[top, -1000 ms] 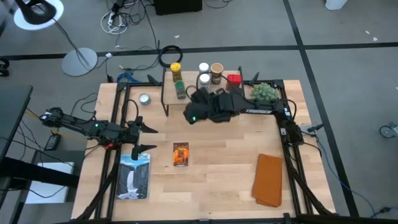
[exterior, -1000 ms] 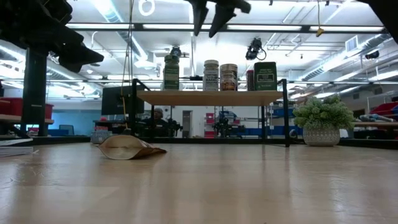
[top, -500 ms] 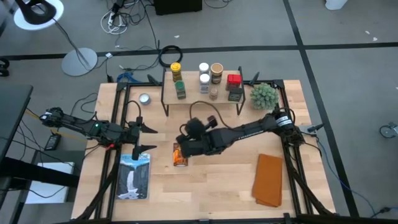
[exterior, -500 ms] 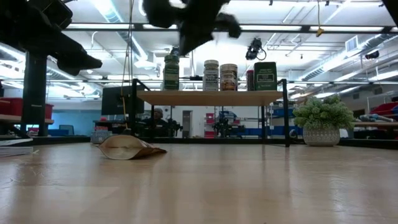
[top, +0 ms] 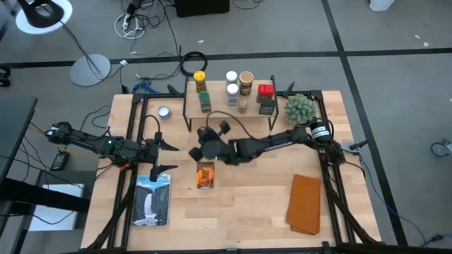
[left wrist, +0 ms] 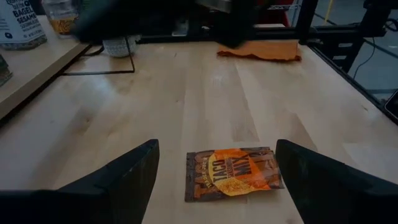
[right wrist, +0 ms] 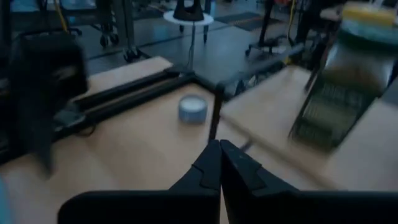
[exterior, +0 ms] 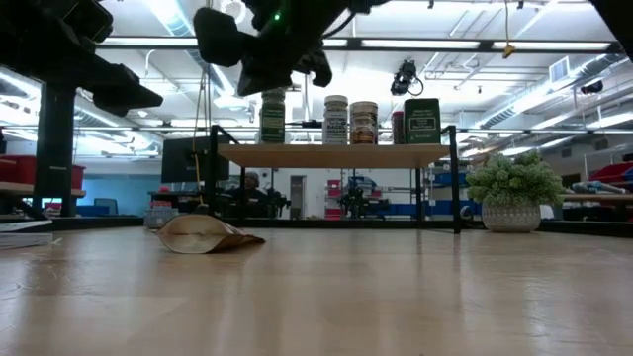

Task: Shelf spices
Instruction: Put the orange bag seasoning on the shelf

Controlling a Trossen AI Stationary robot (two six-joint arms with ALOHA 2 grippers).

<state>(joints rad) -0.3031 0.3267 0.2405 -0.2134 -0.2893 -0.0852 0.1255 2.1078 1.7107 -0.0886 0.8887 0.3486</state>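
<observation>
Eight spices stand on my shelf (top: 229,111) at twelve o'clock of the desk (top: 254,204); the orange packet (top: 205,175) lies flat on the bare wood at the middle, toward nine. My right pincer (top: 206,151) hangs high above the packet's twelve o'clock edge, fingertips pressed together and holding nothing. My left pincer (top: 164,156) waits at nine o'clock, spread wide, facing the packet.
</observation>
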